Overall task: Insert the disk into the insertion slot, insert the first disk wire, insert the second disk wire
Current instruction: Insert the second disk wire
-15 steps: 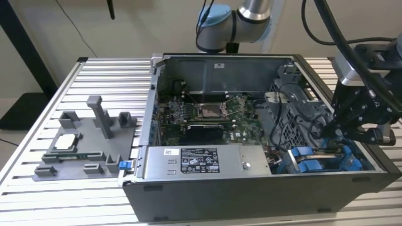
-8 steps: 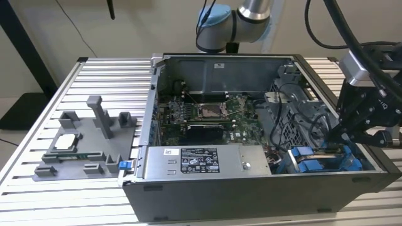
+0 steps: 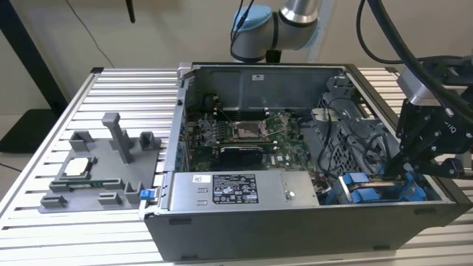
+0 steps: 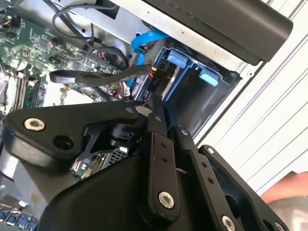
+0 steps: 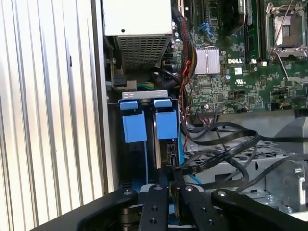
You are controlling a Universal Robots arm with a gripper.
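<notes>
Ribbed aluminium surface [image 3: 44, 227] carries the open computer case [image 3: 296, 233]. My tool [image 5: 172, 174] is clenched on a black wire [image 5: 216, 144] at the insertion slot [image 5: 144, 144]; the disk is mostly hidden.

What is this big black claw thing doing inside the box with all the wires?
That box is a computer case with its side off, lying on a metal table. One picture is taken from a camera looking at the whole scene; two come from cameras riding on a robot arm near its wrist. The black claw is the arm's hand, with its fingers pressed together. It reaches down at the blue drive bay, the insertion slot, where the disk sits upright among black cables. The green board is the computer's main circuit board. The grey labelled box is its power supply. On the table beside the case stands a grey plastic holder.
</notes>
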